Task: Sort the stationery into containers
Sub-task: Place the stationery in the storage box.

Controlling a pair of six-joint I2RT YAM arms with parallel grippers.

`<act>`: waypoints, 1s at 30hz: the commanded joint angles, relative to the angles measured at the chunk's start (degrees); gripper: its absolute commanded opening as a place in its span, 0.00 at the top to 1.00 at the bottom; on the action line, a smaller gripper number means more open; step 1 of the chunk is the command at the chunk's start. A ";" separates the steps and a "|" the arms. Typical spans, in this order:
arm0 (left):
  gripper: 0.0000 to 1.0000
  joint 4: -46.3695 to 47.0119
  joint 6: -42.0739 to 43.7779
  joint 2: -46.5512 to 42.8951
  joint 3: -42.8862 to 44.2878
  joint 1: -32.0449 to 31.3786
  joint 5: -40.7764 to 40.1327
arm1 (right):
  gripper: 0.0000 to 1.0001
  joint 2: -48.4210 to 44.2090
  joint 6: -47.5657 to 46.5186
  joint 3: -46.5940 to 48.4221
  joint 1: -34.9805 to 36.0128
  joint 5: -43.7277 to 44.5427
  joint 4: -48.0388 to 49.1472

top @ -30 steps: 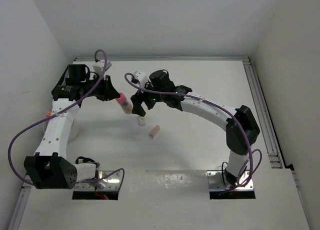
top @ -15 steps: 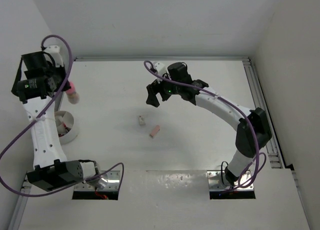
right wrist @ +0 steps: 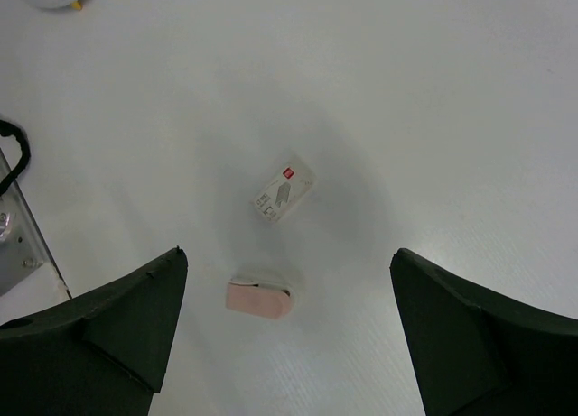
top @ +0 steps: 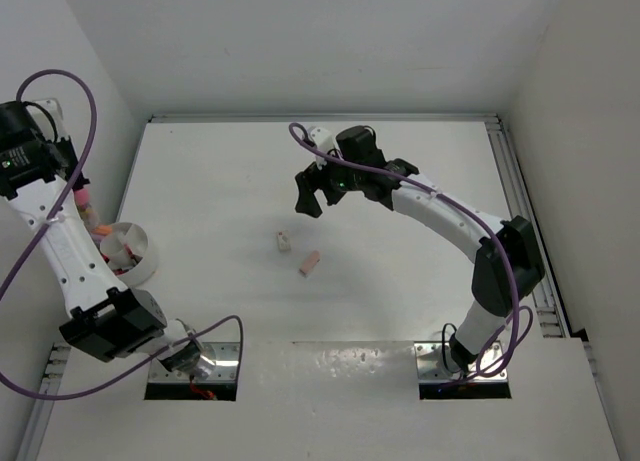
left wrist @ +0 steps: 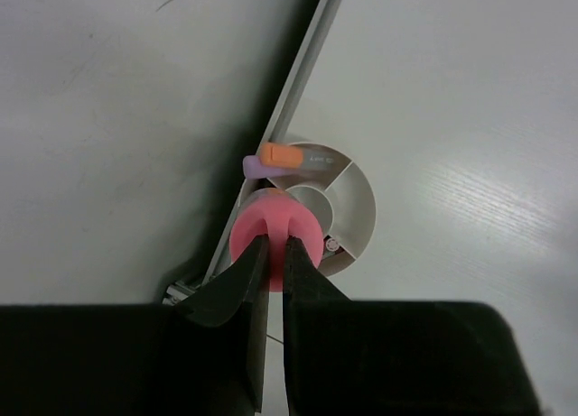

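Erasers are what lies loose on the counter. A whitish eraser with a printed label and a pink eraser just beside it toward the near edge both lie flat near the middle. The right claw hangs above them, a little to the far side, with its jaws spread wide and nothing in them. The left claw is clamped on the pink cap of a clear bottle and holds it aloft at the left edge, right over the white tub. The tub stands by the left edge toward the near corner, and an orange-capped marker shows at its rim.

Both erasers look light, small and rubbery, so they should grip well. They sit low, though, so the safest hold is probably across the short width, with the jaws coming straight down to the counter. The bottle looks light and stiff, but a pinch on its cap alone could let it tilt or slip.
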 commanded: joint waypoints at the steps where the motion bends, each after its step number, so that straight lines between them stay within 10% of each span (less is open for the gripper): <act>1: 1.00 0.52 2.16 0.42 -0.45 3.46 4.08 | 0.08 -1.20 -0.57 1.93 0.21 -0.78 0.05; 30: 1.00 10.28 5.85 -1.68 -14.78 5.40 10.96 | 0.09 -1.38 -1.10 0.61 -0.14 -0.78 -0.39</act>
